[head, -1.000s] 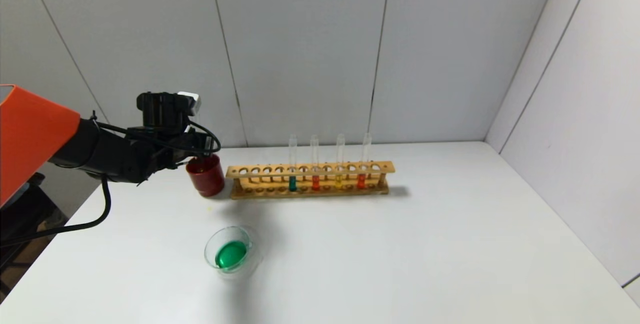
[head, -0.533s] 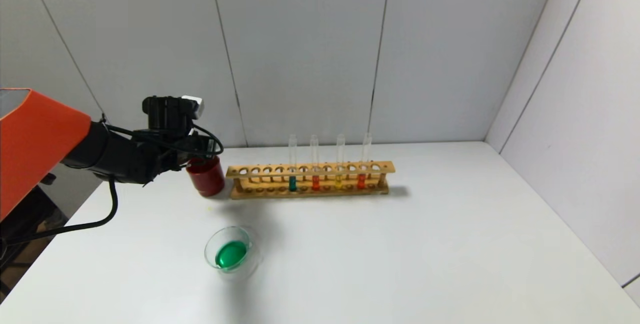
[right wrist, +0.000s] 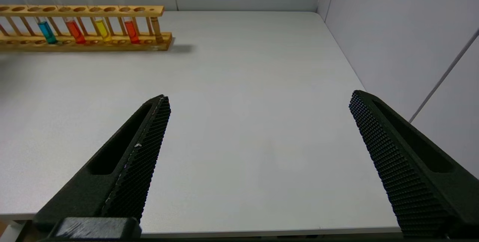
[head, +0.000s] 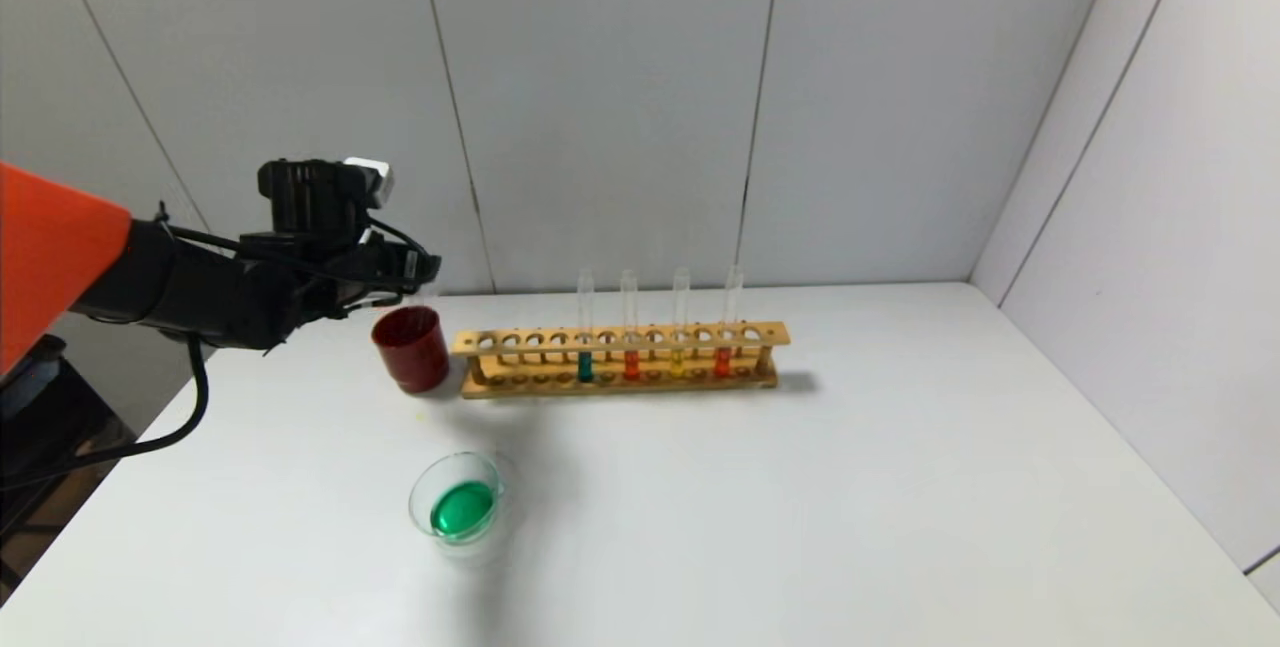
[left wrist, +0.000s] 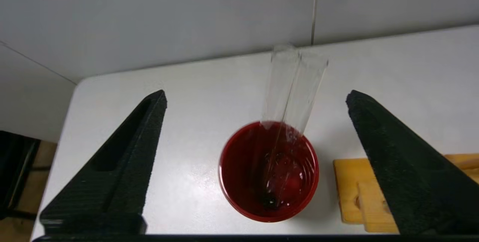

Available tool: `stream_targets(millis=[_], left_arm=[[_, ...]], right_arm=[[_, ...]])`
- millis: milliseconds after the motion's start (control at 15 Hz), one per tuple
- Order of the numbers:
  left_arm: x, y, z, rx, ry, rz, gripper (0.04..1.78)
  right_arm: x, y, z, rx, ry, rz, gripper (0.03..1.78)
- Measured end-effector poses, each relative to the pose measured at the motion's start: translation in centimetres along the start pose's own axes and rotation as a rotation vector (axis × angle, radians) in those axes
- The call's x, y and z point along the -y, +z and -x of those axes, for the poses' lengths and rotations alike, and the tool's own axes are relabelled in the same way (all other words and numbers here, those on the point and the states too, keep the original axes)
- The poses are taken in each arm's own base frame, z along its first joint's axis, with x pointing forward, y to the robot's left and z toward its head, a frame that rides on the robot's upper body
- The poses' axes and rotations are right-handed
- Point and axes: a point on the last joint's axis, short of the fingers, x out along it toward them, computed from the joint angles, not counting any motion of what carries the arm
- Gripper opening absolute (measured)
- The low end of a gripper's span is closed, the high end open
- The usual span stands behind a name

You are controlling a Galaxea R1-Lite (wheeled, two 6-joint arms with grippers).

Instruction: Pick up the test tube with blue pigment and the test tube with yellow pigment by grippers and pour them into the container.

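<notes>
My left gripper (head: 408,272) (left wrist: 255,94) hovers open just above the dark red cup (head: 410,349) (left wrist: 268,171), its fingers wide on either side. Two empty clear test tubes (left wrist: 293,85) lean in that cup, free of the fingers. The container (head: 460,507), a low glass dish, sits nearer on the table holding green liquid. One test tube with bright blue pigment shows. The wooden rack (head: 620,339) holds this blue tube (head: 585,365), a tube with yellow liquid (head: 677,360) (right wrist: 101,28) and two orange-red ones. My right gripper (right wrist: 260,95) is open over bare table.
The rack (right wrist: 86,43) stands along the back of the white table, right beside the red cup. Grey wall panels close the back and the right side. The table's left edge runs under my left arm.
My left gripper went from shut to wide open, letting a clear tube go into the red cup, and has risen slightly above the cup.
</notes>
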Motion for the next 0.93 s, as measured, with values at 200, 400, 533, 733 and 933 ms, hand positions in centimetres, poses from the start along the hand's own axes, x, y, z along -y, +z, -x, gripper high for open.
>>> stream_targets(millis=[200, 400, 533, 733, 933], left_arm=[[-1.4, 3.9, 4.1, 0.092, 0.043, 0.012, 1.75], [-3.4, 7.3, 11.2, 0.172, 0.146, 0.029, 1.75], [-4.7, 7.4, 17.0, 0.21, 0.218, 0.045, 1.75], [-6.2, 4.4, 25.3, 0.243, 0.316, 0.068, 1.75], [-7.1, -0.2, 32.0, 0.28, 0.397, 0.096, 1.75]], right_arm=[[0.0, 0.0, 0.0, 0.0, 0.001, 0.0, 1.75], [0.0, 0.0, 0.0, 0.0, 0.0, 0.0, 1.75], [0.0, 0.0, 0.0, 0.0, 0.0, 0.0, 1.75], [0.0, 0.0, 0.0, 0.0, 0.0, 0.0, 1.75], [0.0, 0.0, 0.0, 0.0, 0.0, 0.0, 1.75]])
